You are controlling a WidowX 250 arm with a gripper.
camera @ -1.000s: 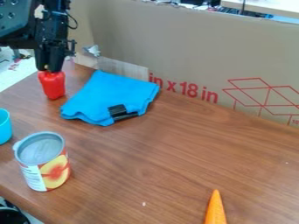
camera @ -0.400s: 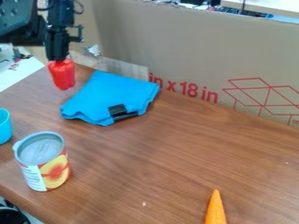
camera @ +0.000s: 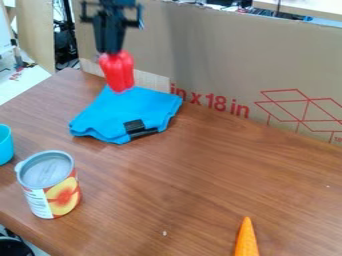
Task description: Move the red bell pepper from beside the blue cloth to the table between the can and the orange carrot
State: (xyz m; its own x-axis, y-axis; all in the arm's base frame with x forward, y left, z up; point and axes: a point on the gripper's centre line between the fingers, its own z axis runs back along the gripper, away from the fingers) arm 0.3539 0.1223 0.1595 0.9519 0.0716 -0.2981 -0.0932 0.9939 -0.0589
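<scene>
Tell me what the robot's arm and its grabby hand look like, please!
The bit of arm at the top is black. The gripper is black too, chunky higher up and narrower toward the bottom. Thin dark pieces stick out on both sides near its top, a bit like little ears. I can't make out any cables or markings on it.

Red "in x 18 in" [camera: 218, 102] on cardboard [camera: 227, 55]

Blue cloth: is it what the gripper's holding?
No, the gripper holds the red pepper, while the blue cloth lies on the table.
</scene>
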